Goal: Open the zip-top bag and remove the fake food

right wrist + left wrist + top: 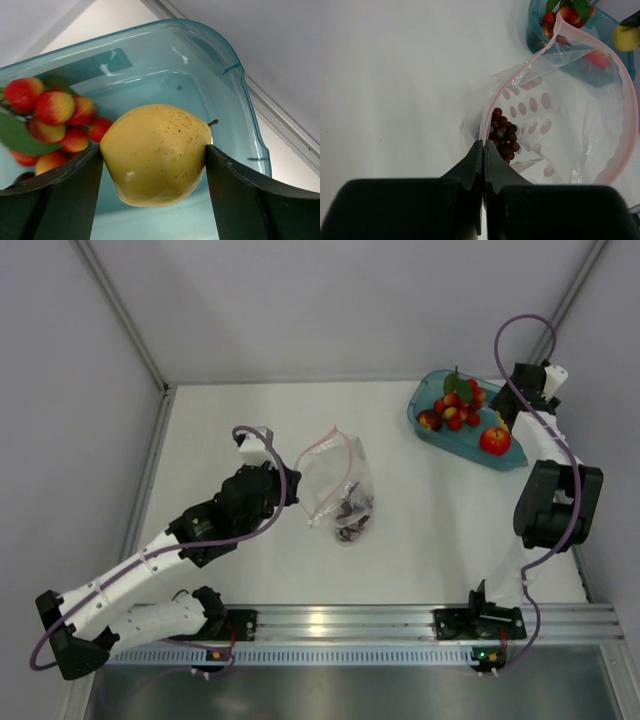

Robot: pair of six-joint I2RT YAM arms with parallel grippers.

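The clear zip-top bag (335,475) lies mid-table, its pink zip strip (620,125) spread open in a loop. A dark purple grape bunch (503,135) is inside it, also seen from above (352,512). My left gripper (484,146) is shut on the bag's rim at its left edge (292,480). My right gripper (155,160) is shut on a yellow fruit (157,152) and holds it over the teal tub (235,100) at the back right (508,410). Red berries with green leaves (458,405) and a red apple (495,440) lie in the tub.
The teal tub (430,390) sits at the back right by the enclosure wall. A metal rail (340,622) runs along the near edge. Walls close off the left, back and right sides.
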